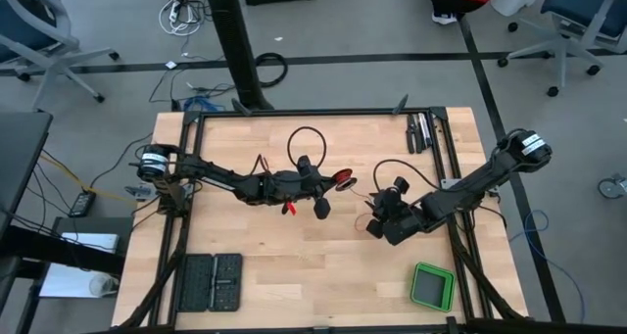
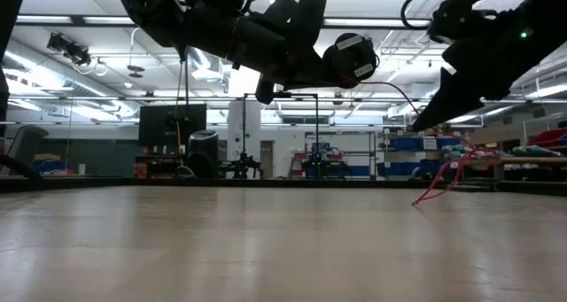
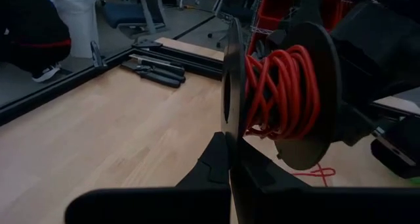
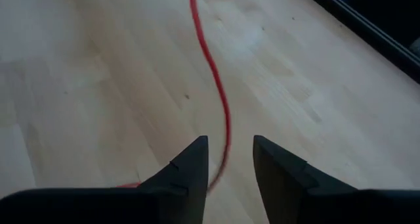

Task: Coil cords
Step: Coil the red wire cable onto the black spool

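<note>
A black spool [image 3: 289, 92] with two round discs carries several turns of the thin red-orange cord [image 3: 282, 86]. It hangs above the table's middle [image 1: 343, 180], held by my left gripper [image 3: 230, 145], which is shut on it. A loose stretch of the cord [image 4: 211, 60] lies on the wooden table and runs toward my right gripper [image 4: 230, 145]. That gripper is open, right of the middle [image 1: 374, 228], with a finger on either side of the cord. In the low view loose cord [image 2: 447, 174] rises in loops off the table at the right. My left gripper pinches the rim of the spool's nearer disc [image 3: 231, 129] between its two fingers, which reach roughly level from the table's left. The spool is lifted clear of the table, its discs standing on edge and its axis level.
Dark tools [image 1: 421, 131] lie at the far right corner. A green-rimmed box [image 1: 432, 286] sits near the front right, and two black cases [image 1: 209, 282] at the front left. Black frame rails [image 1: 186, 226] border the table. Bare wood lies at front middle.
</note>
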`<state>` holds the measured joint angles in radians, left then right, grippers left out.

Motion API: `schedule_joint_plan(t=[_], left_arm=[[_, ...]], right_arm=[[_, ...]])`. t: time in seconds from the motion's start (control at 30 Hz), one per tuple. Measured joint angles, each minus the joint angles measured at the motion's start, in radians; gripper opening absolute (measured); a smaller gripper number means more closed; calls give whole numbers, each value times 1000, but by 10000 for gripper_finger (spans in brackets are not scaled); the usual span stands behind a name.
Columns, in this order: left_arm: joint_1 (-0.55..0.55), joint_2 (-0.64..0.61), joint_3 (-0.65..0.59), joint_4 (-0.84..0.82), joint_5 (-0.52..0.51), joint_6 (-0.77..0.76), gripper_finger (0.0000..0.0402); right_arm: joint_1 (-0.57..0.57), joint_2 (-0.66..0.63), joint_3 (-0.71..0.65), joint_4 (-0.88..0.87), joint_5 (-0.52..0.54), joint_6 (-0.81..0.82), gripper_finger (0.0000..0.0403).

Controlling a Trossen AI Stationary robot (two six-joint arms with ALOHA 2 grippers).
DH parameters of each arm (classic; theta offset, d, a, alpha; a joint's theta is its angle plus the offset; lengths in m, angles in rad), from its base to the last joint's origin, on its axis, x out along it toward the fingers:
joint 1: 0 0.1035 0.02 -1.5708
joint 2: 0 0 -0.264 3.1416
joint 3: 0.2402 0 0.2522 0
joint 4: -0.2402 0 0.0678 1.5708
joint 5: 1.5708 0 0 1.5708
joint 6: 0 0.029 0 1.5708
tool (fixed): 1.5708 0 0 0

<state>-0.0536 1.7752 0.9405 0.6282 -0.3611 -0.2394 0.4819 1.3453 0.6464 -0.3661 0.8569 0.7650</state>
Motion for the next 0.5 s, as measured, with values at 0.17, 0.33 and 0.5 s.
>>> schedule_joint_plan(t=[0.17,0.33,0.5], left_arm=[[-1,0,0,-2,0,0,1],[-1,0,0,-19,1,0,1],[-1,0,-1,-6,119,29,1]], right_arm=[[-8,0,-20,42,0,-26,88],[-8,-3,-24,-8,-2,-36,11],[-59,-13,-24,-109,-24,-34,5]])
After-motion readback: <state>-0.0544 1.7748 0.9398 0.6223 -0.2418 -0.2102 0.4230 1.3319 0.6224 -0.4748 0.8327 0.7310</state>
